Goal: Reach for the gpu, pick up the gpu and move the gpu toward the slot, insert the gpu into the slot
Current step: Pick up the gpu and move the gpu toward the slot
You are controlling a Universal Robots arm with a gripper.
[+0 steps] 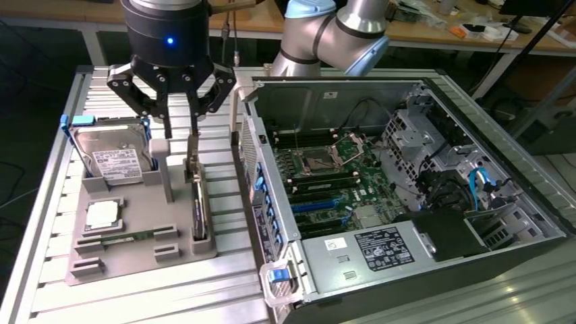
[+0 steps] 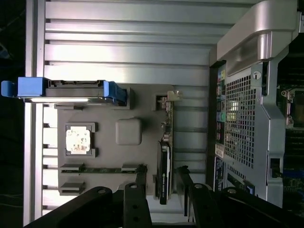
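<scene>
Reach under way, nothing lifted.
Your black gripper (image 1: pixel 180 127) hangs half open and empty just above the thin green fan-bearing gpu card (image 1: pixel 196 199); the long blue slot (image 1: pixel 313 201), well apart from that card, is unfilled.

Cool dim light, glare on metal slats (image 2: pixel 128 61)

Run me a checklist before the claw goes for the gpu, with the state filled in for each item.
1. Claw open: ok, the jaws stand half open.
2. Claw lined up with the gpu: ok, in the wrist view the card lies between the two fingers.
3. Gpu standing on edge in the gray holder tray: ok.
4. Fingers clear of the card's faces: cannot tell.
5. Computer case open on its side: ok, the board is exposed.
6. Blue slot free of any card: ok, it looks empty.
</scene>
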